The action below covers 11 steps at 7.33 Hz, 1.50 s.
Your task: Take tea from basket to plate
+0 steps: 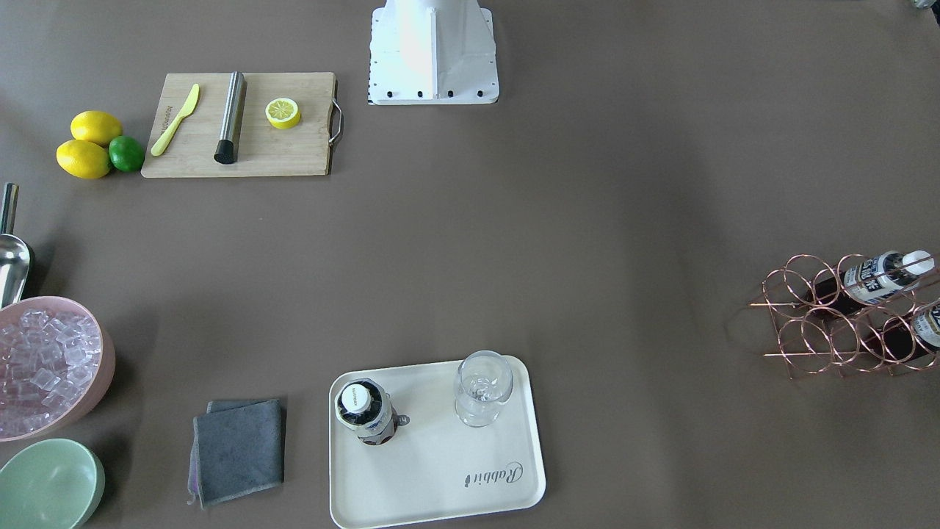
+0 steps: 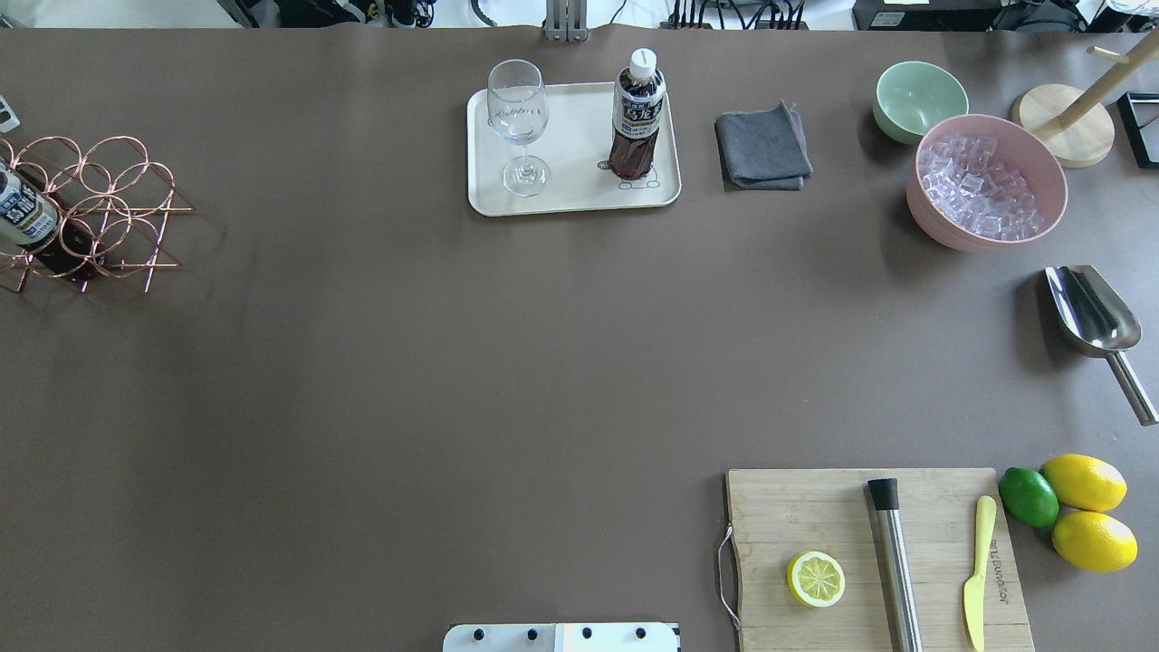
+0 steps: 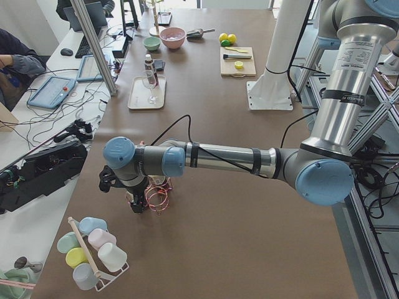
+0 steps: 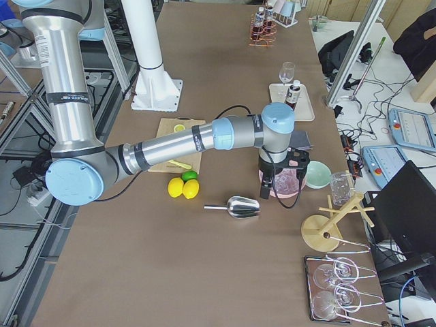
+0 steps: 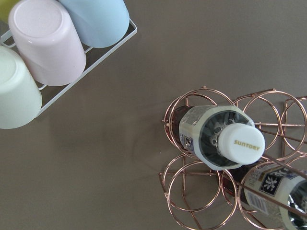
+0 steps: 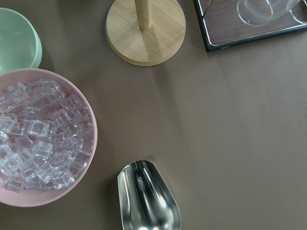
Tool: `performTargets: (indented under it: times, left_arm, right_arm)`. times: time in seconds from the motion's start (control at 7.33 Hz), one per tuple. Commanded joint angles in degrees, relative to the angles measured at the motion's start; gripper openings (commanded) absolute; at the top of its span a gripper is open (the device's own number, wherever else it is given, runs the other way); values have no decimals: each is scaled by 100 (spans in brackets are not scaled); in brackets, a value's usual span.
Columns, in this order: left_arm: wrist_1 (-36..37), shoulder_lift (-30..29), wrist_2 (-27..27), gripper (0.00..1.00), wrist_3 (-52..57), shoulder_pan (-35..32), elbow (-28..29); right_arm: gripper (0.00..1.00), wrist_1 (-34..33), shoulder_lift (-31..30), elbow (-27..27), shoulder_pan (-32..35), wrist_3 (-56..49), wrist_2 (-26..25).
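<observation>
Hanging over the end of the tabletop (image 2: pixel 453 362) on my left side, my left claw (image 3: pixel 138 204) points down above the basket (image 2: pixel 116 201). It shows only in a side view, so I cannot tell whether its fingers are spread or closed. My left wrist camera looks down into the copper rings. One bottle (image 5: pixel 225 139) sits in a ring cell with its white cap toward the lens. A second bottle (image 5: pixel 276 189) rests in a cell just beside it, partly cut off by the frame edge. Pastel cups (image 5: pixel 45 43) lie on a white wire rack nearby.

My right claw (image 4: pixel 267 184) hangs at the opposite end, near the pink bowl (image 6: pixel 91 129) heaped with ice. It too shows only from the side, and I cannot tell how wide it is. A steel scoop (image 6: pixel 146 196) lies near that bowl. A pale-green bowl (image 6: pixel 14 43) sits just beside it, and a round wooden stand base (image 6: pixel 145 31) is close by.

Well apart from both claws, the tea bottle (image 2: pixel 636 118) stands upright on the plate (image 2: pixel 579 195), at the far middle of the tabletop. A wine glass (image 2: pixel 519 122) stands on the same plate, and a folded grey cloth (image 2: pixel 762 149) lies just beside it.
</observation>
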Motion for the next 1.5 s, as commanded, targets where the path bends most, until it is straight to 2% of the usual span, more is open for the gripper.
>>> performTargets:
  times: [0.0, 0.27, 0.82, 1.36]
  left_arm:
    - [-14, 334, -2, 98, -26, 7, -314]
    - [-154, 360, 59, 98, -9, 59, -261]
    - [-164, 492, 68, 97, -27, 60, -340]
    - [-155, 492, 86, 97, -9, 68, -323]
  right_arm:
    - [100, -11, -309, -492, 285, -1115, 445]
    - [100, -2, -284, -650, 277, -1074, 436]
    - [100, -2, -258, -554, 250, -802, 225]
    - [100, -11, -354, -545, 259, -801, 233]
